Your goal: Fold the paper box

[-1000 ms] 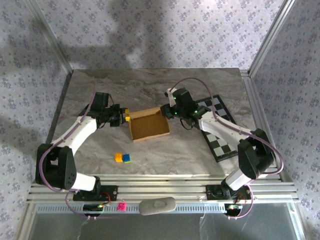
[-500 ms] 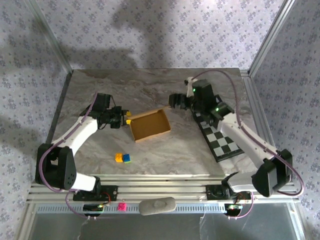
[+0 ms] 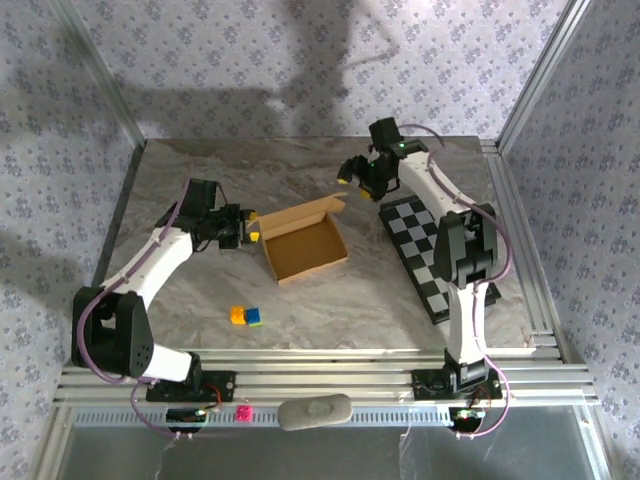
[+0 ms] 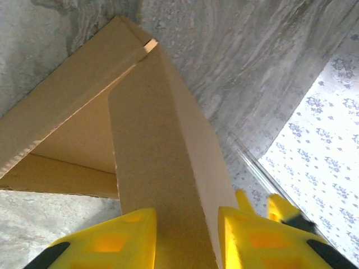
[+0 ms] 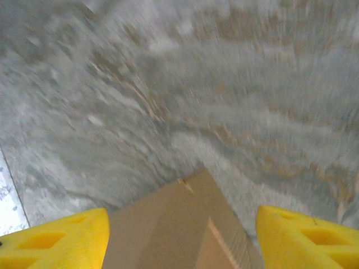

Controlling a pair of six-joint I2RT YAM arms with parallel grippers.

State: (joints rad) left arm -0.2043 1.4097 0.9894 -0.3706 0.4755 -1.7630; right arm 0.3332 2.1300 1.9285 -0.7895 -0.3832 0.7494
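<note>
1. The paper box (image 3: 305, 250) is found beside the checkerboard (image 3: 440, 255), with its walls raised; closing is judged outstanding.
2. The left gripper (image 3: 252, 232) is partly open at its wall.
3. The right gripper (image 3: 346, 178) is held wide open, empty.

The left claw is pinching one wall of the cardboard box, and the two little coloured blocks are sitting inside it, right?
Not quite. The left gripper is partly open at a wall of the box, and the two blocks lie outside it on the table, nearer the arms' bases; the top view shows this.
</note>
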